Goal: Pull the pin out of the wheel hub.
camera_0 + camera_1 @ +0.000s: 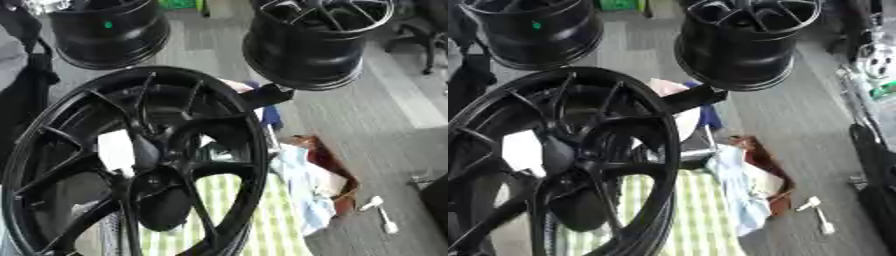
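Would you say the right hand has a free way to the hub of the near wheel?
Probably yes, though the right hand shows only at the edge of one view. The hub of the near wheel faces the camera with nothing in front of it.

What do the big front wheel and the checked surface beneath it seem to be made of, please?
The front wheel looks like cast metal, painted glossy black: thin rigid spokes with soft highlights. The checked surface looks like woven cloth, green and white; its weave is not discernible.
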`<state>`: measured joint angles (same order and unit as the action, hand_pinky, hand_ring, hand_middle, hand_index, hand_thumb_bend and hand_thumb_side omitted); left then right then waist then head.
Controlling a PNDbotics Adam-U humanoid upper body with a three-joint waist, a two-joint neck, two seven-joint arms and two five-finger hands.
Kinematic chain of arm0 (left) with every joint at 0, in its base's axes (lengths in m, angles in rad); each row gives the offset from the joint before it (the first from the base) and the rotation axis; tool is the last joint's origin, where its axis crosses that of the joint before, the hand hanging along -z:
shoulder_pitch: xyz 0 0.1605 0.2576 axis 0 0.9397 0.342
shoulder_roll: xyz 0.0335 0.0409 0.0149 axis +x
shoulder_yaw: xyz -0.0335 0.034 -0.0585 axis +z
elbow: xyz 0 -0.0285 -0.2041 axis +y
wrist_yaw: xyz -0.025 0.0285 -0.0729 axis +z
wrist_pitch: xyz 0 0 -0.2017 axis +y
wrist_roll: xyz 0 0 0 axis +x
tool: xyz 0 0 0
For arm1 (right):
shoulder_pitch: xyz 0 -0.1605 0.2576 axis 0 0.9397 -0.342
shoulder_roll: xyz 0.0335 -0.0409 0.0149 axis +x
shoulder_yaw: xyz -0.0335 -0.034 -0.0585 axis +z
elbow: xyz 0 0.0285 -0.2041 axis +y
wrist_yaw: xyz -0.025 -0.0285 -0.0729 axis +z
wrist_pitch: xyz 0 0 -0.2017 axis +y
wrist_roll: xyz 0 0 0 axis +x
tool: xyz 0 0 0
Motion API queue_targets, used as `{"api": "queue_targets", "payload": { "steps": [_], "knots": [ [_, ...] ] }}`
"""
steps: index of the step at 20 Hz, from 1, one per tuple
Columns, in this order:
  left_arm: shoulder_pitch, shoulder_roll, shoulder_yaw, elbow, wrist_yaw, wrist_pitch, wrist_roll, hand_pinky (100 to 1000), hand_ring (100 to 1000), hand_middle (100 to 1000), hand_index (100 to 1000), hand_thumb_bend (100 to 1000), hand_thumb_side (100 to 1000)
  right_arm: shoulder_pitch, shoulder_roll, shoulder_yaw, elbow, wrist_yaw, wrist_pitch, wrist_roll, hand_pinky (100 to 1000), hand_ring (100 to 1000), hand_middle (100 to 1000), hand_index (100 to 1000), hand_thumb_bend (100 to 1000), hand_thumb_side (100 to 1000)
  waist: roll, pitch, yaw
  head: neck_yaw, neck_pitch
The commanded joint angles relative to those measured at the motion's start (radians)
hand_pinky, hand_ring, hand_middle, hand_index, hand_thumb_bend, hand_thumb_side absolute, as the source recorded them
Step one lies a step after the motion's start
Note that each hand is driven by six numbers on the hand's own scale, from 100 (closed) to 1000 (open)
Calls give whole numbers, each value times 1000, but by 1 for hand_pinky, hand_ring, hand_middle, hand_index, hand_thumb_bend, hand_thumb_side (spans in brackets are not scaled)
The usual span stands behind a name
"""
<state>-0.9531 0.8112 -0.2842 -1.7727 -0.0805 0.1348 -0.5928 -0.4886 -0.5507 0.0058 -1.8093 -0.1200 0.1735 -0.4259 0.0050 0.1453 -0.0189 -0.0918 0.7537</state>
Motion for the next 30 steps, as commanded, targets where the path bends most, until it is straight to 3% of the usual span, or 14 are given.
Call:
{"api": "queue_targets", "payload": {
  "steps": [1, 10, 13, 22, 30],
  "knots": [
    [0, 65, -14, -34, -8, 6, -18, 854, 798, 726, 835, 373, 429, -14, -22, -11, -7, -2, -2, -1, 777, 707, 718, 788, 100, 651, 2, -16, -1, -3, -15],
    [118, 289, -115, -183, -13, 78, -48, 869, 819, 754, 865, 481, 431, -21, -31, -4, -5, -1, -1, 5, 777, 707, 718, 788, 100, 653, 16, -10, -6, -6, -25],
    [156, 346, -135, -220, 9, 78, -60, 872, 825, 762, 875, 508, 453, -22, -36, -2, -3, 0, 0, 8, 777, 707, 718, 788, 100, 654, 23, -9, -6, -8, -28],
    [200, 397, -156, -227, 58, 36, -64, 868, 823, 760, 880, 558, 495, -22, -40, 0, -1, -4, 0, 8, 777, 705, 716, 788, 100, 657, 28, -6, -10, -9, -26],
    [212, 393, -201, -227, 57, 106, 24, 855, 807, 737, 877, 582, 516, -25, -39, 6, 4, -9, 2, 12, 777, 704, 716, 788, 100, 663, 26, -1, -9, -3, -19]
  ]
}}
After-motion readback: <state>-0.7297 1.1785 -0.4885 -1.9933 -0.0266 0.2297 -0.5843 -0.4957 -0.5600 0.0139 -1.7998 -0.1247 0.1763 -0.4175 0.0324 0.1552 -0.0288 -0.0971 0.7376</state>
